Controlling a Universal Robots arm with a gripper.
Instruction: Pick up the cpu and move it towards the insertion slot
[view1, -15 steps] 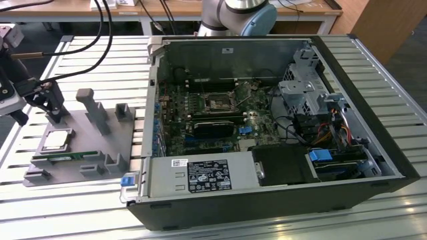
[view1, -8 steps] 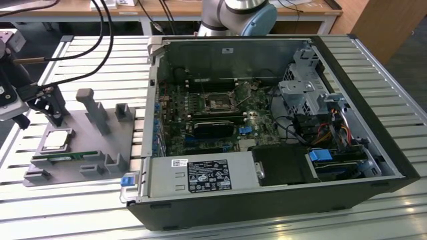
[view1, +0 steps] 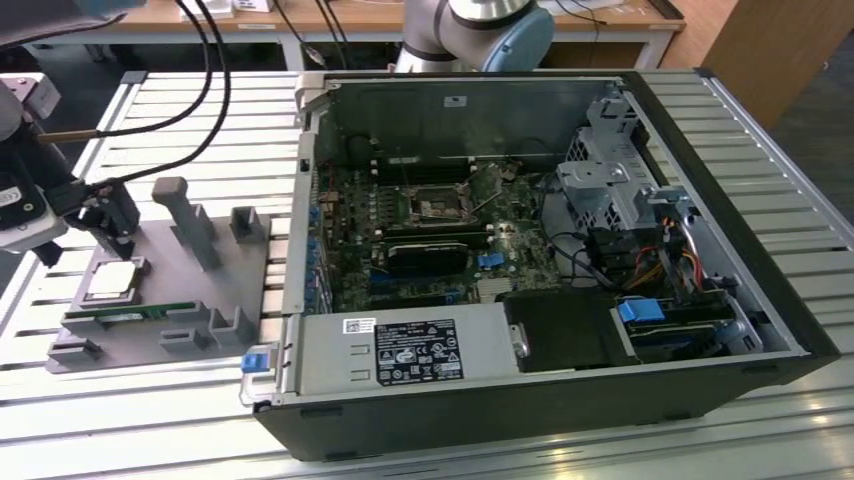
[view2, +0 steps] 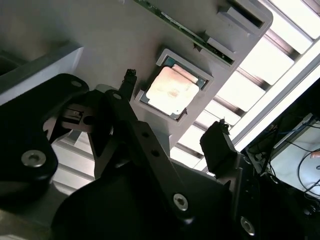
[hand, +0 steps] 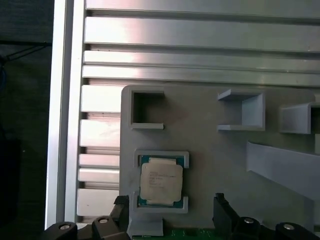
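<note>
Exterior view: we find the cpu (view1: 111, 281) seated flat in its recess on the grey fixture plate (view1: 167, 290), well apart from the insertion slot (view1: 438, 207) inside the computer case (view1: 400, 440). In the first wrist view the gripper (hand: 170, 202) hangs directly over the chip, with its fingers (hand: 121, 204) spread wider than it, one to each side and touching nothing. We cannot make out the print on the lid.

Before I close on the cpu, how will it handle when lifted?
Probably rigid: the cpu is a flat square with a metal top. That smooth top looks slippery, so edges likely grip better. It sits between raised lips of the grey holder, so a tilted lift may snag.
</note>
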